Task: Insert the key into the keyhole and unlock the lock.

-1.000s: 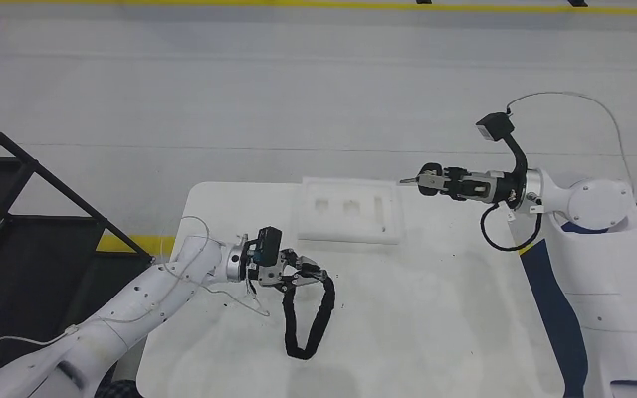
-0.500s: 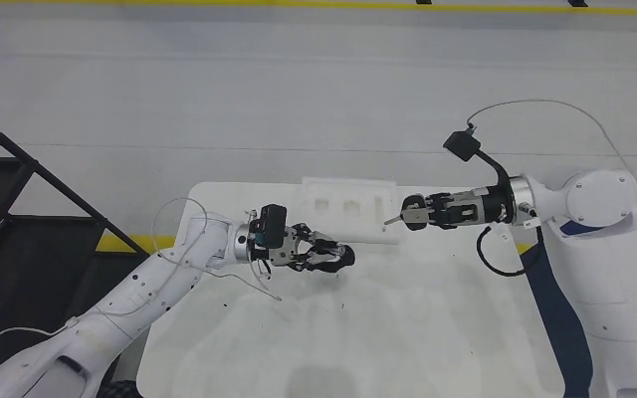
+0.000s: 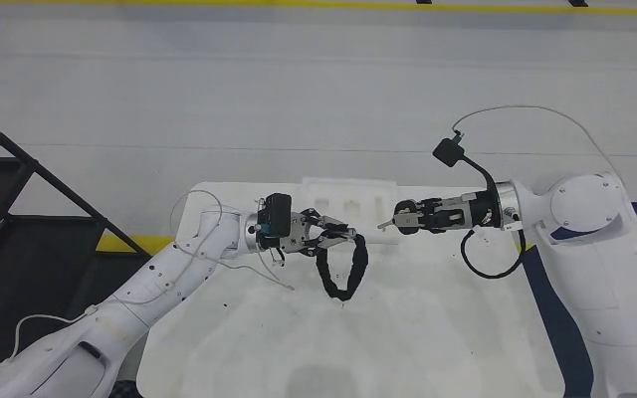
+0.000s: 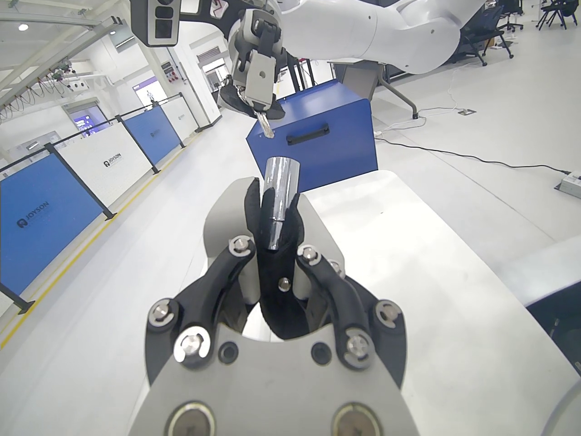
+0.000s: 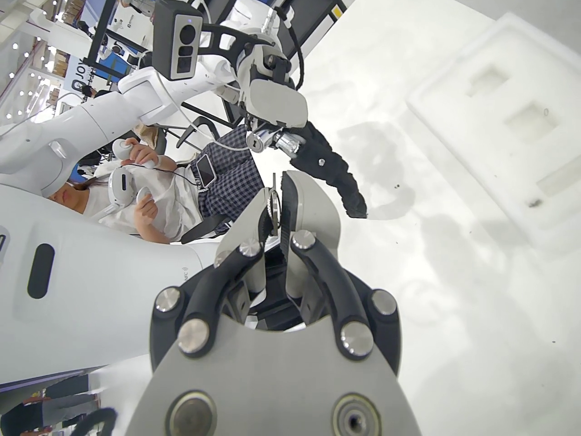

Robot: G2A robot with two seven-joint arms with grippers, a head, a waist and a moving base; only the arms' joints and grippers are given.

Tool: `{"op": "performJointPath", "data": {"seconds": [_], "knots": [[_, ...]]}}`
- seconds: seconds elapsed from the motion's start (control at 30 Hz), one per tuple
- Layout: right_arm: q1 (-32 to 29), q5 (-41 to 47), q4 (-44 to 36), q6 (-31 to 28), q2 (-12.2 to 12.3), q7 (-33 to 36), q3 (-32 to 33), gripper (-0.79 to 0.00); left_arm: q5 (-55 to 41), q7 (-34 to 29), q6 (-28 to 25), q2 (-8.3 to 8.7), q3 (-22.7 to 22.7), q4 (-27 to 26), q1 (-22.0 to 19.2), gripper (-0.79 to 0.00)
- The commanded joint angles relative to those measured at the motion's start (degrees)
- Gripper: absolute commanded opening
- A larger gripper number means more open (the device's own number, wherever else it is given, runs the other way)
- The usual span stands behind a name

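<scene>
Mostly, we see the key (image 4: 265,125) only in part. Its head is buried between the fingers of the right gripper (image 3: 400,219), which pinches it tight, and just the blade sticks out. From the right wrist it shows edge-on, a thin sliver that is hard to make out.

The lock (image 4: 281,190) is half hidden too. The left gripper (image 4: 274,210) is clamped on its chrome barrel (image 5: 286,141), and from that wrist the black cable (image 3: 341,294) disappears behind the fingers. From above, we see the cable hang as a loop below that gripper, over the table (image 3: 448,328). The barrel's end face (image 5: 257,141) points toward the key, though we cannot tell for sure whether its dark mark is the keyhole.

Key tip and barrel are near but apart. In the top view the left gripper overlaps the front edge of the tray (image 3: 328,189), covering part of it, and its last recess is cut off in the right wrist view.

We count one key, one lock, two grippers and one tray with three recesses.
</scene>
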Motion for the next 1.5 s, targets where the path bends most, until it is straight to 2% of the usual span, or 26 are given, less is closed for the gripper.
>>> {"op": "performJointPath", "data": {"seconds": [0.0, 0.4, 0.5, 0.67, 0.83, 0.97, 1.23, 1.47], "knots": [[0.00, -0.01, 0.02, 0.01, 0.00, 0.04, 0.02, -0.785, -0.01, -0.07, -0.02, 0.03, -0.02, -0.04, 0.01, -0.785], [-0.13, -0.20, -0.06, 0.07, 0.00, -0.31, -0.01, -0.785, -0.01, -0.07, -0.02, 0.03, -0.02, -0.04, 0.01, -0.785], [-0.69, -3.13, -2.05, 1.64, 0.29, -1.18, -0.28, -0.785, -2.77, -1.88, 1.32, -0.25, -0.34, -0.48, 1.86, -0.785], [0.88, -9.19, -8.35, 6.03, 0.77, 1.31, -1.95, -0.785, -3.11, -3.02, 4.04, -1.29, -0.03, -0.31, 2.72, -0.785], [2.33, -16.78, -13.17, 9.44, 1.26, 1.49, -2.98, -0.785, -0.75, 2.34, 8.77, -3.03, 1.38, 1.71, 3.06, -0.785], [2.25, -19.26, -16.00, 11.18, 1.54, 0.48, -3.24, -0.785, -0.42, 7.19, 12.68, -4.35, 1.94, 3.99, 3.58, -0.785], [2.14, -20.30, -18.86, 13.00, 2.13, 0.01, -2.63, -0.785, 1.14, 15.42, 17.12, -6.99, 3.57, 8.95, 3.99, -0.785], [1.89, -19.76, -19.41, 13.99, 2.25, -0.85, -3.34, -0.785, 2.54, 19.71, 19.14, -9.32, 5.22, 12.51, 3.49, -0.785]]}}
